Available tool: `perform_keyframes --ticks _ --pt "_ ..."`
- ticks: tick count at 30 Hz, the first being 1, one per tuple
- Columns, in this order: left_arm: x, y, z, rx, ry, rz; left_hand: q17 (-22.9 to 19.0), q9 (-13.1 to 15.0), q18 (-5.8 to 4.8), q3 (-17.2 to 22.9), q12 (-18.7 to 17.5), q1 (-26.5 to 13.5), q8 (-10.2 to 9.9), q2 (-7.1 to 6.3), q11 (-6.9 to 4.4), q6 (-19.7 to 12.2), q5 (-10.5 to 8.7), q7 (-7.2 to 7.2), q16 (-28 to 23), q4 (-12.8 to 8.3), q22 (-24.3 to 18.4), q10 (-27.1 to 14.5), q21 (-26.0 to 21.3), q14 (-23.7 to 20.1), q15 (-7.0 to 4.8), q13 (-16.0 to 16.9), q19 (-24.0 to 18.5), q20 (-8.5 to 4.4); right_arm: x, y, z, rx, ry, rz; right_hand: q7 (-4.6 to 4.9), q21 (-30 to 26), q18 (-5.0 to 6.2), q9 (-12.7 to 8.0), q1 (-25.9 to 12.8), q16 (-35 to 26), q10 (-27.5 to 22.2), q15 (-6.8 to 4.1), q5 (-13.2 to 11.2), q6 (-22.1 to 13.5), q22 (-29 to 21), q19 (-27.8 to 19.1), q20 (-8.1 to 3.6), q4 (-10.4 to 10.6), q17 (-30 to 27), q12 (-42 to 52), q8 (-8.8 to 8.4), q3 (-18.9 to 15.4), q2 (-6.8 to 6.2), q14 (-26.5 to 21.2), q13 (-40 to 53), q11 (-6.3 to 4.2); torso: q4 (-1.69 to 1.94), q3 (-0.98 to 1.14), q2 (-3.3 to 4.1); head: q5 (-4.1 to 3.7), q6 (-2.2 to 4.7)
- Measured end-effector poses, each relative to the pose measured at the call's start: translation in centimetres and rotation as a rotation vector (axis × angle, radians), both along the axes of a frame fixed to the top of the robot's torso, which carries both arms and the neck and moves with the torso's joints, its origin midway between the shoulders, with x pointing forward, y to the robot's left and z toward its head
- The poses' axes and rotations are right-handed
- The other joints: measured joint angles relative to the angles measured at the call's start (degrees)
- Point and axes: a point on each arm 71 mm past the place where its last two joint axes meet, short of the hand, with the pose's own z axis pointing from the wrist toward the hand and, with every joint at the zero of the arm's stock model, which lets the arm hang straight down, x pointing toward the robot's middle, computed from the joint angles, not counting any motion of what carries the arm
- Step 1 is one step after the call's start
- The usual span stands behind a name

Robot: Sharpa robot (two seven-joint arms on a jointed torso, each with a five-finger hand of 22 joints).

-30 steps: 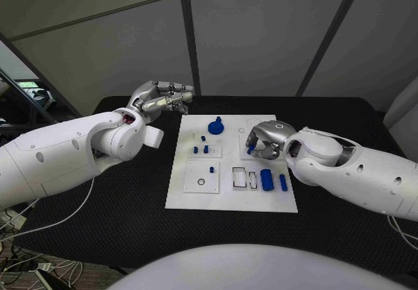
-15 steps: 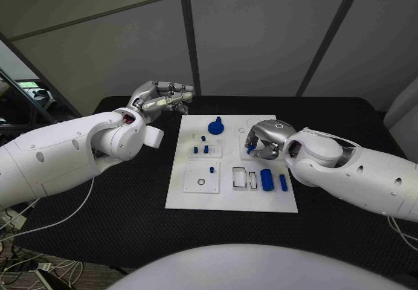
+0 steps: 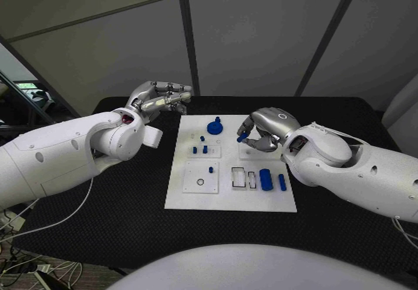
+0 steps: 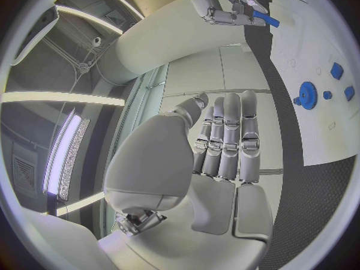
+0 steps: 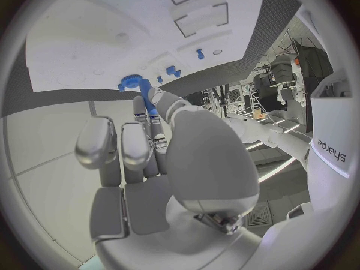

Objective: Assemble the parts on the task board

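Note:
The white task board (image 3: 228, 196) lies mid-table. My right hand (image 3: 266, 128) hovers over its far right part and pinches a slim blue peg (image 3: 243, 135) between thumb and fingers; the right wrist view shows the same blue peg (image 5: 149, 97) sticking out past the fingertips. A blue gear (image 3: 215, 127) sits at the board's far end, near the peg. Small blue pegs (image 3: 202, 147) stand to the left of centre, and two long blue pieces (image 3: 267, 180) lie at the right. My left hand (image 3: 162, 96) hangs empty beyond the board's far left corner, its fingers (image 4: 227, 139) stretched out.
Two clear rectangular frames (image 3: 238, 176) and a square plate with a hole (image 3: 201, 179) sit on the board's near half. Black table (image 3: 130, 205) surrounds the board. The left wrist view shows the gear (image 4: 308, 93) and the right hand (image 4: 225, 7).
My right hand has risen from the board's right side towards its far end, carrying the blue peg. The left hand has stayed in place.

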Motion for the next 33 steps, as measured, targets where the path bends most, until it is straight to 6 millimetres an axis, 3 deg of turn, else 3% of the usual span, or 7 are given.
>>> perform_keyframes --ticks 6,13,23,33 --pt "0.1 -0.1 0.0 -0.001 0.000 -0.001 0.00 0.00 0.00 -0.06 0.00 0.00 0.00 0.00 0.00 0.00 0.00 0.00 0.00 0.06 -0.01 0.00 0.00 0.00 0.00 0.00 0.00 0.00 -1.0 2.3 1.0 0.075 -0.001 0.044 -0.10 0.00 0.00 0.00 0.00 0.00 0.11 0.00 0.89 0.07 0.19 0.00 0.00 -0.28 -0.03 -0.34 -0.02 0.32 0.00 0.00 0.07 -0.11 0.10 -0.06 0.09 0.33 0.00" --pt "0.1 -0.3 -0.1 -0.002 0.001 -0.004 0.00 0.00 0.00 -0.16 0.00 0.00 0.00 0.00 0.00 -0.21 0.00 0.21 0.00 0.16 -0.07 0.00 0.00 0.00 0.00 -0.01 0.00 0.00 -1.8 5.0 1.0 0.140 0.031 0.093 -0.20 0.23 0.00 0.00 0.02 0.00 0.11 0.00 1.22 0.01 0.25 0.00 0.00 -0.53 -0.07 -0.80 -0.25 0.86 -0.02 0.00 0.14 -0.11 0.15 -0.09 0.13 1.46 0.00" --pt "0.2 -0.8 -0.1 -0.006 0.001 -0.012 0.01 0.01 0.00 -0.16 0.00 0.00 0.00 0.00 0.00 -0.21 0.00 0.21 0.00 0.16 -0.07 0.00 0.00 0.00 0.00 0.01 0.00 0.00 -3.3 8.1 -1.8 0.131 0.141 0.183 -0.19 0.23 -0.01 0.00 0.02 0.00 0.32 0.00 1.55 0.01 0.30 0.00 0.00 -0.69 -0.07 -1.12 -0.30 1.03 -0.02 0.00 0.13 0.09 0.18 -0.07 0.16 2.57 0.01" --pt "0.3 -1.2 -0.1 -0.009 0.002 -0.019 -0.05 0.01 0.00 -0.16 0.00 0.00 0.00 0.00 0.00 -0.21 0.00 0.21 0.00 0.16 -0.06 0.00 0.00 0.00 0.00 0.04 0.00 0.00 -3.8 9.1 -4.3 0.072 0.222 0.223 -0.16 0.23 0.00 0.00 0.04 -0.01 0.32 0.01 1.54 -0.01 0.29 -0.01 0.01 -0.68 -0.02 -1.12 -0.15 1.03 -0.03 0.00 0.11 0.10 0.14 -0.04 0.16 3.04 0.01"
